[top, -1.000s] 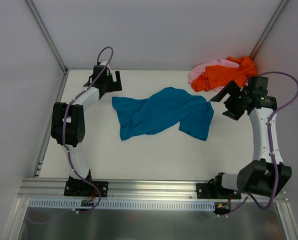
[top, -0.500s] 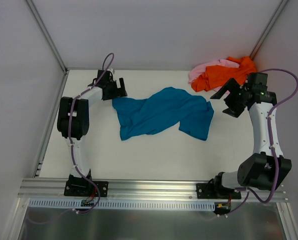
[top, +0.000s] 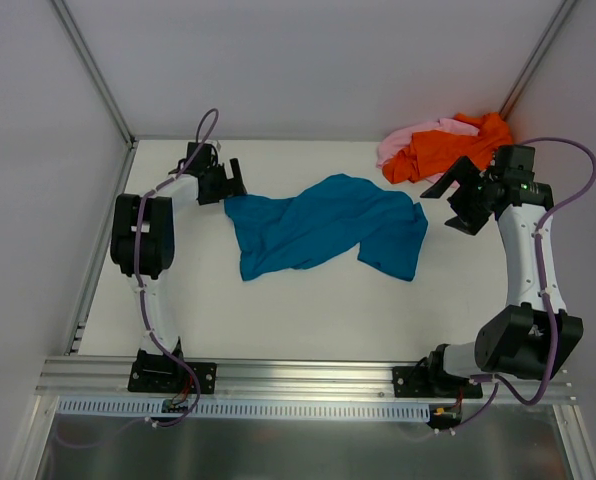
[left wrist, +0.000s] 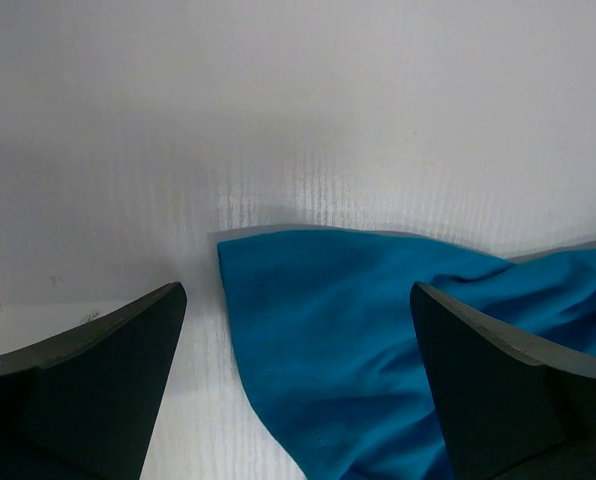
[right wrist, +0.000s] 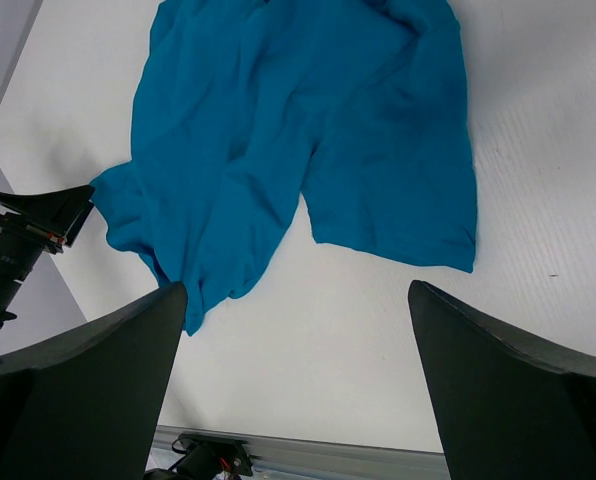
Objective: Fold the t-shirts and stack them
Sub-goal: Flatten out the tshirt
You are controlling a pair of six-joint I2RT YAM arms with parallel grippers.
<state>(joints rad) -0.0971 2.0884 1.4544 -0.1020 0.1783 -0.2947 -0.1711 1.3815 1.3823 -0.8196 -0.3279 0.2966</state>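
While the teal-blue t-shirt (top: 323,232) lies crumpled mid-table, the orange t-shirt (top: 448,148) and pink t-shirt (top: 403,140) sit heaped in the far right corner; nothing looks folded or stacked yet. The left gripper (top: 234,183) hovers at the teal shirt's far left corner and the right gripper (top: 446,205) near its right edge, both with jaws spread and empty.

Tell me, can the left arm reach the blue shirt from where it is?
Probably yes: the left gripper is open right at a corner of the blue shirt, and nothing lies between them.
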